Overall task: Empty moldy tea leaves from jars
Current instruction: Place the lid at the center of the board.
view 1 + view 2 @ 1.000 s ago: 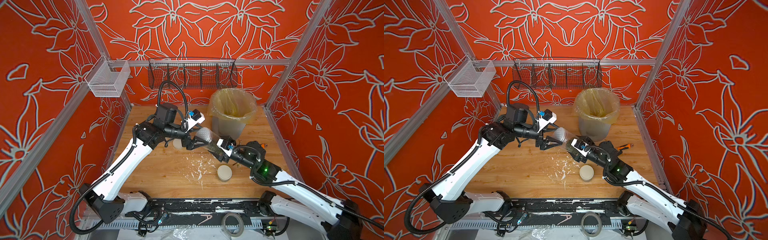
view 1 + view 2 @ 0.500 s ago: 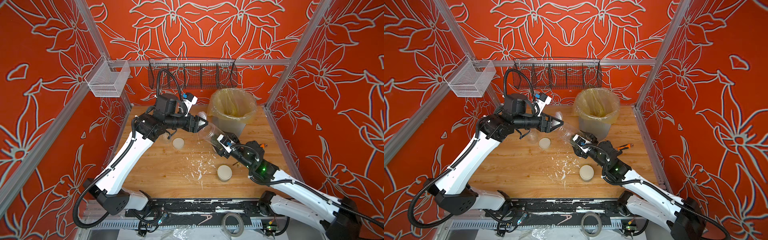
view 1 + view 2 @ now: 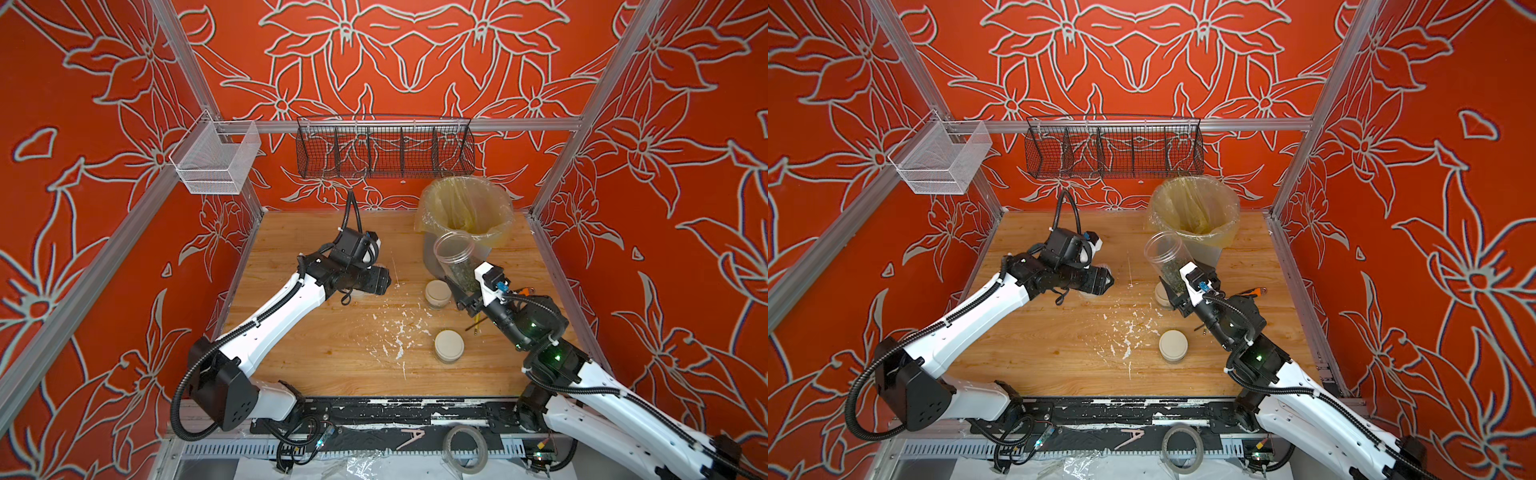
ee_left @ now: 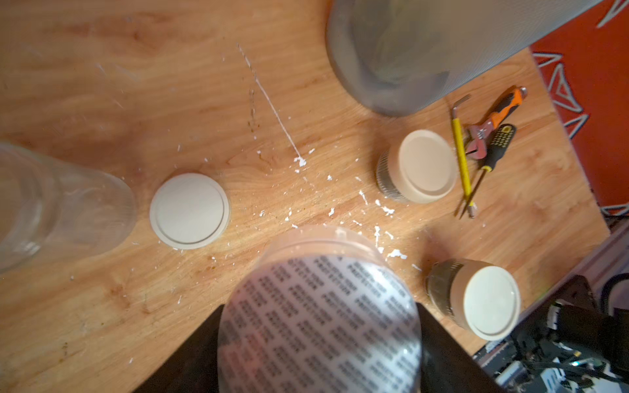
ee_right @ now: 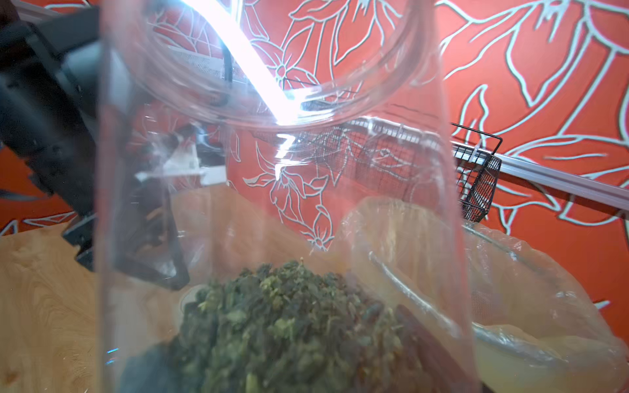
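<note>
My right gripper (image 3: 469, 296) is shut on the base of a tall clear jar (image 3: 456, 257) that has no lid and tilts toward the bin. Dark tea leaves (image 5: 289, 323) fill its lower part, also seen in a top view (image 3: 1173, 277). My left gripper (image 4: 316, 340) is shut on a round lid (image 4: 320, 306) with a white dotted face, low over the table's left middle (image 3: 374, 281). Two squat jars (image 3: 437, 292) (image 3: 449, 345) with cream lids stand on the table. An empty clear jar (image 4: 51, 204) and a loose cream lid (image 4: 189, 211) rest near the left gripper.
A grey bin (image 3: 463, 208) with a yellowish liner stands at the back right, just behind the held jar. White flakes (image 3: 395, 332) litter the wooden table's middle. Hand tools (image 4: 490, 136) lie at the right edge. A black wire basket (image 3: 384, 147) hangs on the back wall.
The left gripper came away from the jar's mouth with the lid, swung back to the left and dropped toward the table. The right gripper carried the opened jar right, closer to the bin.
</note>
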`<state>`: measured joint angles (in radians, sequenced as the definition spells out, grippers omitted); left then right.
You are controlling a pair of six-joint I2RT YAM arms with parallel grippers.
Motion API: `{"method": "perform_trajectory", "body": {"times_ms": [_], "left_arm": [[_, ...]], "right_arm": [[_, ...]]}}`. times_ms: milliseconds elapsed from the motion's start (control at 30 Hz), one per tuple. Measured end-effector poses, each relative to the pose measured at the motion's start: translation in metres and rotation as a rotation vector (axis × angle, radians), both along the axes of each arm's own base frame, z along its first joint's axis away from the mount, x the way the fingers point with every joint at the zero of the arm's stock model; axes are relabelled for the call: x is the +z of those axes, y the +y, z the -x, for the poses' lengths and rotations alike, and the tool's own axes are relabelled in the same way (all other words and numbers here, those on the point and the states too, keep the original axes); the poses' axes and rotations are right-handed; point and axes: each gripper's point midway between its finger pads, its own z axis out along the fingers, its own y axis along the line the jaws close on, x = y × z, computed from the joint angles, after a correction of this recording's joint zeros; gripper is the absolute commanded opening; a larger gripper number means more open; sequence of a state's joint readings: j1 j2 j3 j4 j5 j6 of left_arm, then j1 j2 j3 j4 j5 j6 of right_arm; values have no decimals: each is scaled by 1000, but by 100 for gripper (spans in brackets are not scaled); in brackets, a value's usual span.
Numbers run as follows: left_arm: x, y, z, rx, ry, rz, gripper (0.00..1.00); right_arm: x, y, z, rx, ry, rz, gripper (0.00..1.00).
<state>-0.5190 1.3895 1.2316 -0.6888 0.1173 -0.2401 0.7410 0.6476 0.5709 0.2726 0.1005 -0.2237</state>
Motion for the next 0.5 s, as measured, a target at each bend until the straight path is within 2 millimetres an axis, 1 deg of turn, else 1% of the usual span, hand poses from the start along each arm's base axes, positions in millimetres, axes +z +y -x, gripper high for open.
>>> {"method": "perform_trajectory", "body": {"times_ms": [33, 100, 233, 333, 500], "left_arm": [[-13, 2, 3, 4, 20, -12, 78], [-32, 3, 10, 6, 47, -33, 79], [-64, -6, 22, -23, 99, -100, 81], [-90, -12, 26, -34, 147, -163, 82], [-140, -9, 32, -42, 235, -309, 84]], "right_arm": [[0, -2, 1, -2, 3, 0, 33], [-2, -4, 2, -5, 11, 5, 33], [-10, -4, 2, -9, 35, 25, 33], [-14, -4, 2, -9, 51, 31, 33], [-20, -2, 0, -7, 72, 39, 33]]}}
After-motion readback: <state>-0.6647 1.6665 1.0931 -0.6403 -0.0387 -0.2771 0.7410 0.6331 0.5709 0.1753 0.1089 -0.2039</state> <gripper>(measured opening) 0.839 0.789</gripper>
